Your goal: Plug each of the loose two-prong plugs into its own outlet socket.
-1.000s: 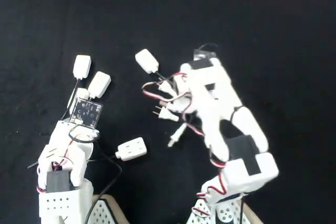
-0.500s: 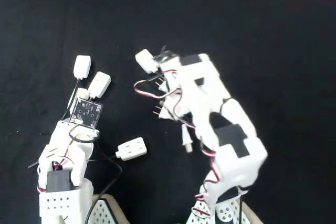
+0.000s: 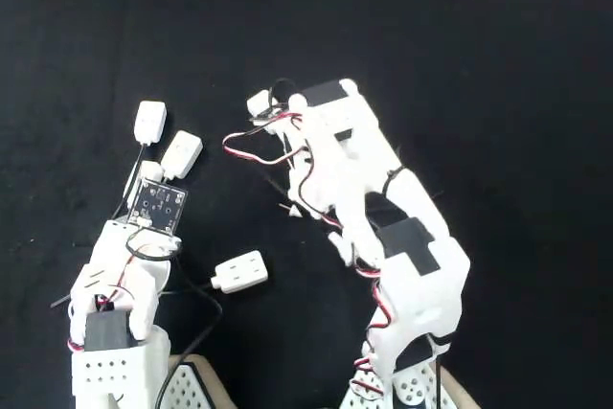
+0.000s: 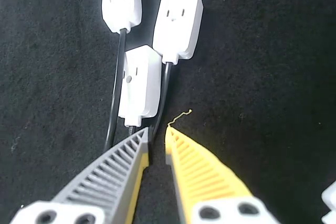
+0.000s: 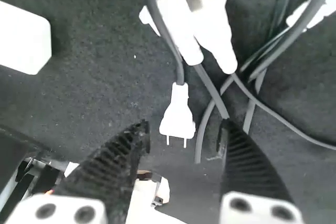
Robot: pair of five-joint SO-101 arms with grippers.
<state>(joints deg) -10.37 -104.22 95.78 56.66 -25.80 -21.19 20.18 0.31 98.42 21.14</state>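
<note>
Not yet plugged: loose plug between spread fingers

Over at the left of the high view, the left gripper [image 4: 156, 132] rests with its fingers only a slit apart. A black cord [image 4: 166, 85] runs into the gap, just short of a cluster of three outlet sockets [image 4: 140, 85]. Right of them a fourth socket [image 3: 239, 272] lies alone on the table [image 3: 517, 141]. At centre the right gripper [image 5: 184, 129] is spread wide, with a two-prong plug [image 5: 177, 114] lying between its fingers, touching neither

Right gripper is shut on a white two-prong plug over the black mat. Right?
No, it isn't shut. The right wrist view shows the right gripper open, with the white two-prong plug lying ungripped between its jaws, over the black mat.
</note>
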